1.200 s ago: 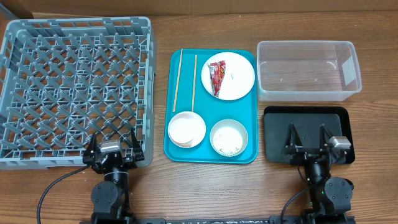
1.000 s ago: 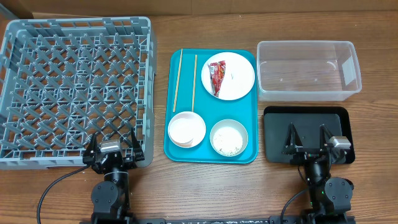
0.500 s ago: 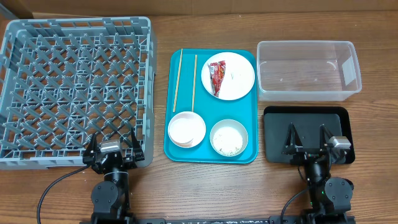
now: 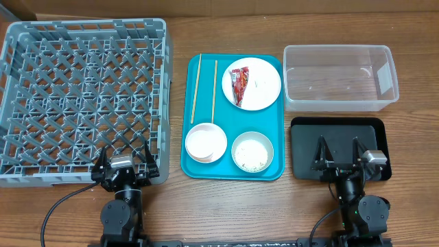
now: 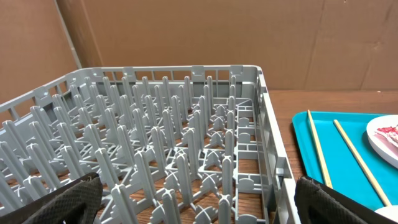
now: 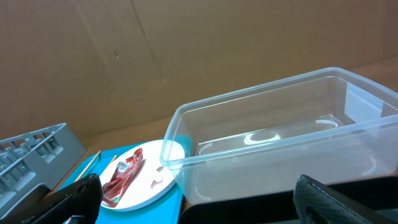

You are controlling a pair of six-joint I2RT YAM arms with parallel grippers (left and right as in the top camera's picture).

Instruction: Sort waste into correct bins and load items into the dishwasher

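A teal tray (image 4: 274,140) holds a white plate (image 4: 264,86) with a red snack wrapper (image 4: 239,85) on it, two wooden chopsticks (image 4: 196,89), a pale bowl (image 4: 205,142) and a bowl with rice grains (image 4: 252,152). The grey dish rack (image 4: 82,99) stands at the left. The clear tub (image 4: 339,77) and the black tray (image 4: 339,147) stand at the right. My left gripper (image 4: 124,163) is open at the rack's near edge. My right gripper (image 4: 339,156) is open over the black tray's near part. The wrapper (image 6: 122,178) also shows in the right wrist view. No tissue or cup is visible.
The rack (image 5: 180,143) fills the left wrist view, with chopsticks (image 5: 318,148) on the teal tray to its right. The tub (image 6: 280,137) fills the right wrist view. Brown cardboard stands behind the table. Bare wood lies along the front edge.
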